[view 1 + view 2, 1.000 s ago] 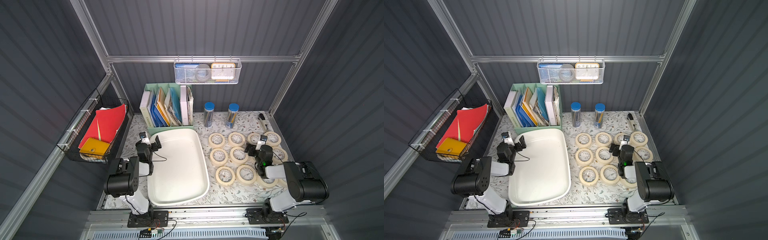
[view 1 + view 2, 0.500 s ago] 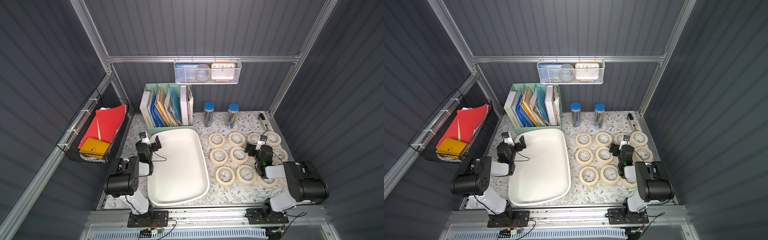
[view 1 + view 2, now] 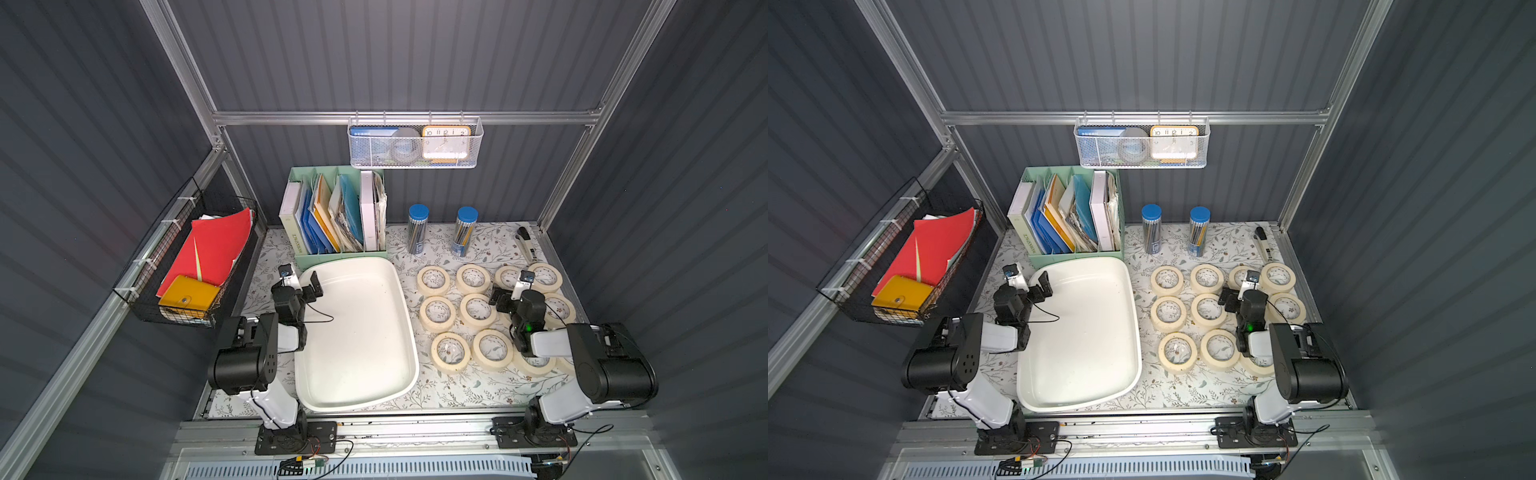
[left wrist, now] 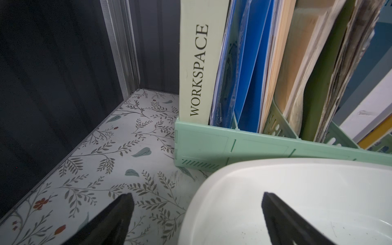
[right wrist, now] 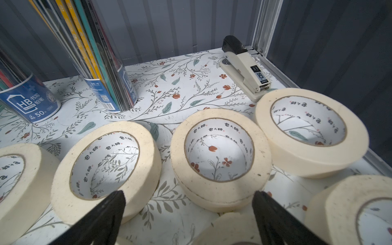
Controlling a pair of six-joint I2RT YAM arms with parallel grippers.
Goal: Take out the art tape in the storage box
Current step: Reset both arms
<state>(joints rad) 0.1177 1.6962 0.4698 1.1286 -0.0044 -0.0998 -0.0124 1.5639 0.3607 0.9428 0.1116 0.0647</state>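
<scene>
**Entry: art tape and storage box, floral-papered bench**

- **Storage box** [image 3: 357,332]: off-white tub, long axis running from the front edge toward the mint-green file organiser [image 4: 212,146]. No roll is visible in it in either top view.
- **Art tape** [image 3: 435,353]: about a dozen cream rolls, all on the bench to the right of the box and well clear of its rim. They lie flat in rough rows with their cores pointing up. At least one is partly hidden under the right arm.
- **Right hand** [image 5: 188,194]: jaws wide apart, holding nothing. It sits low among the rolls, which spread ahead of it toward the stapler [image 5: 244,67] and pencil tubes [image 5: 110,84].
- **Left hand** [image 4: 196,196]: jaws wide apart, empty, astride the box's far-left corner. One finger is over the bench and one over the box floor; contact with the rim cannot be told.
- **Bearing:** every roll lies on the right arm's side; none lies within the left hand's spread.
- **Status, as judged:** removal looks complete, and only withdrawal of the arms seems left.
</scene>
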